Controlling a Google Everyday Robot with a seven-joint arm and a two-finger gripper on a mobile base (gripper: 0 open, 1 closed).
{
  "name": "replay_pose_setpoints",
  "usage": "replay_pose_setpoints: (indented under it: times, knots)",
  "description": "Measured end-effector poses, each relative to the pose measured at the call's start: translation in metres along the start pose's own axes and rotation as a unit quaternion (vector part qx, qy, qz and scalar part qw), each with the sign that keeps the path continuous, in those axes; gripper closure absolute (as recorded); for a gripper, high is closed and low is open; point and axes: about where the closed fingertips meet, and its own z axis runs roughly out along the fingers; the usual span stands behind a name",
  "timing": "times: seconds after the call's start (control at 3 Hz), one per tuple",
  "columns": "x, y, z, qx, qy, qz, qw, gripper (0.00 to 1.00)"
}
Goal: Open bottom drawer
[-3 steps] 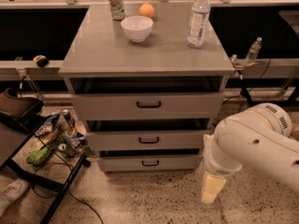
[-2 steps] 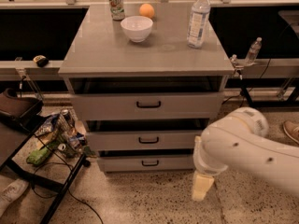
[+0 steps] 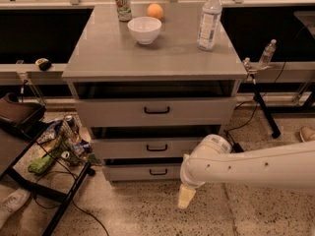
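Flat grey bottom drawer, cream pincer in front

cabinet top: bowl, orange, can, water bottle | gripper: low over floor, in front

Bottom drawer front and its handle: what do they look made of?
The bottom drawer front looks like grey painted metal or laminate, flat and matte. Its handle is a thin black loop, perhaps metal or plastic. The gripper hangs near the floor, in front of that drawer.
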Motion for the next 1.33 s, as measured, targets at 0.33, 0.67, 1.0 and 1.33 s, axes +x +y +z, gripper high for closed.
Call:
replay_pose_setpoints:
  times: [0.33,0.67,1.0,1.33]
  knots:
    - [0.001,-0.008,0.080,-0.011,-0.004,0.005,0.9999,0.00]
    - [0.001,-0.009,0.078,-0.010,-0.004,0.004,0.9999,0.00]
    - [0.005,-0.016,0.111,-0.011,0.012,-0.003,0.9999,0.00]
    - [0.017,-0.029,0.165,-0.007,0.027,-0.022,0.9994,0.00]
